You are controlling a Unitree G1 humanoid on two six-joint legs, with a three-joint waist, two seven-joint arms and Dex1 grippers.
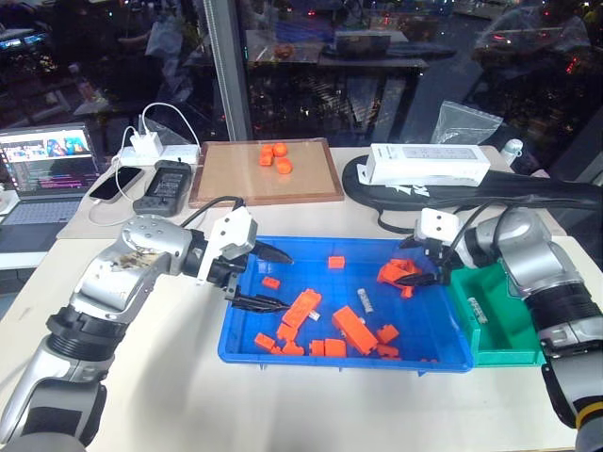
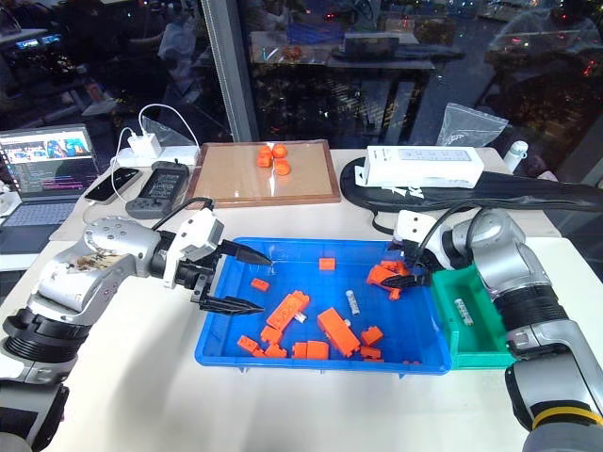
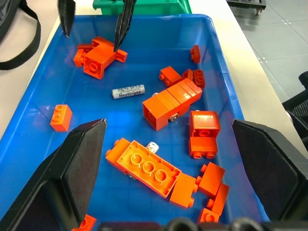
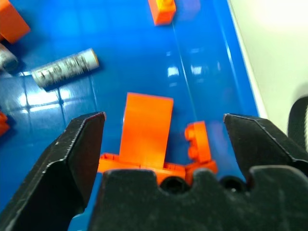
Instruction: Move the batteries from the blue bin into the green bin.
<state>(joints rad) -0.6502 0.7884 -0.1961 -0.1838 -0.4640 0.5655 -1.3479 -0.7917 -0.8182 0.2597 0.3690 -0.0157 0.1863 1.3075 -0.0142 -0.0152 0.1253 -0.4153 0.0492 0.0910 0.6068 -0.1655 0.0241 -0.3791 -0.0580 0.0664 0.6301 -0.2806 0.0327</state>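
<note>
Mid-transfer: one battery [image 1: 477, 311] already lies in the green bin [image 1: 504, 353] just right of the right gripper [image 1: 421, 266], which hangs wide open and empty over orange bricks [image 1: 396, 273] at the blue bin's [image 1: 247, 353] right end. Next pick is the battery [image 1: 366, 302] just left of and nearer than that gripper; another [image 3: 152, 146] pokes out under a brick ahead of the left gripper [image 1: 268, 278], also open and empty. White tabletop [image 1: 170, 395]; dark glass wall behind.

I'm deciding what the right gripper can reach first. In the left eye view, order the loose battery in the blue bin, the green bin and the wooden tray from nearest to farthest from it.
From the right gripper:
1. Green bin, just beside it, to its right.
2. Battery, towards the blue bin's middle; close to call with the green bin.
3. Wooden tray, far across the table.
</note>
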